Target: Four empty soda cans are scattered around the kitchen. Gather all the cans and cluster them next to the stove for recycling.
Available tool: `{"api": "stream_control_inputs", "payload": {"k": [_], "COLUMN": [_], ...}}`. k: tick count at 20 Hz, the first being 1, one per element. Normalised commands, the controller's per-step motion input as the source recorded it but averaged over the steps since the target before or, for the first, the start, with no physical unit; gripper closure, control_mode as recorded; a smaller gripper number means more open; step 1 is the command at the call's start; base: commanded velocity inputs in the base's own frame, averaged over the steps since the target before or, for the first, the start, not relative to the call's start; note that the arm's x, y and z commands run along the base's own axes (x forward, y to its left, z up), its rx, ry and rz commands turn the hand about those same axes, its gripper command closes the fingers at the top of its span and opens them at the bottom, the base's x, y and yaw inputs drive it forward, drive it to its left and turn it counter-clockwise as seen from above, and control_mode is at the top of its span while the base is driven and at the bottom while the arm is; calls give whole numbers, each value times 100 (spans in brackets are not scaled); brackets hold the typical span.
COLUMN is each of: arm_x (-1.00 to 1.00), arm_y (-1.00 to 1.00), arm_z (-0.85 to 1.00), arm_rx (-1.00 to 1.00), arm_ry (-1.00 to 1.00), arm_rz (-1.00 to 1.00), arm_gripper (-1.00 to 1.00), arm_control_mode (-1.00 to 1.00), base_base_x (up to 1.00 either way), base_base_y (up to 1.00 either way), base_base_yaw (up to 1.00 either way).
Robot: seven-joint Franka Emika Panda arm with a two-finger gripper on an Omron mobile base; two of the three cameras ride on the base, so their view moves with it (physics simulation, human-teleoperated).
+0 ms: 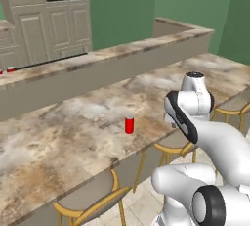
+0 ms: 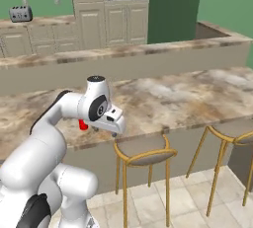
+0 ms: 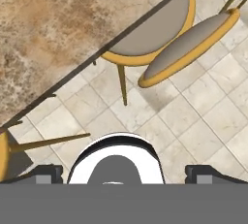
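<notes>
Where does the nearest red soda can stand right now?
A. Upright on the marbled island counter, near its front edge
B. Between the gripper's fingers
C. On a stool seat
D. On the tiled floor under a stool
A: the soda can stands upright on the counter above the stools, clear of the gripper.

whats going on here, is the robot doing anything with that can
Not yet. The arm's gripper is open and empty, hovering at the counter's front edge above the stools. One red can stands upright on the counter, untouched. Two more red things that may be cans sit on the far counter at the left.
</notes>
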Motion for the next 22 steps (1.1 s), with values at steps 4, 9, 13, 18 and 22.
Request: {"api": "stream_control_inputs", "payload": {"k": [4,9,13,18,22], "arm_x": [0,0,0,0,0], "arm_y": [0,0,0,0,0], "arm_z": [0,0,0,0,0], "arm_rx": [0,0,0,0,0], "arm_ry": [0,0,0,0,0], "arm_rz": [0,0,0,0,0], "arm_gripper": [-100,-100,-100,-100,-100], "arm_control_mode": [100,100,100,100,100], "base_base_x": [49,47,46,12,0], "base_base_y": [-16,-14,-12,-2,0], "base_base_yaw": [42,51,33,1,0]}}
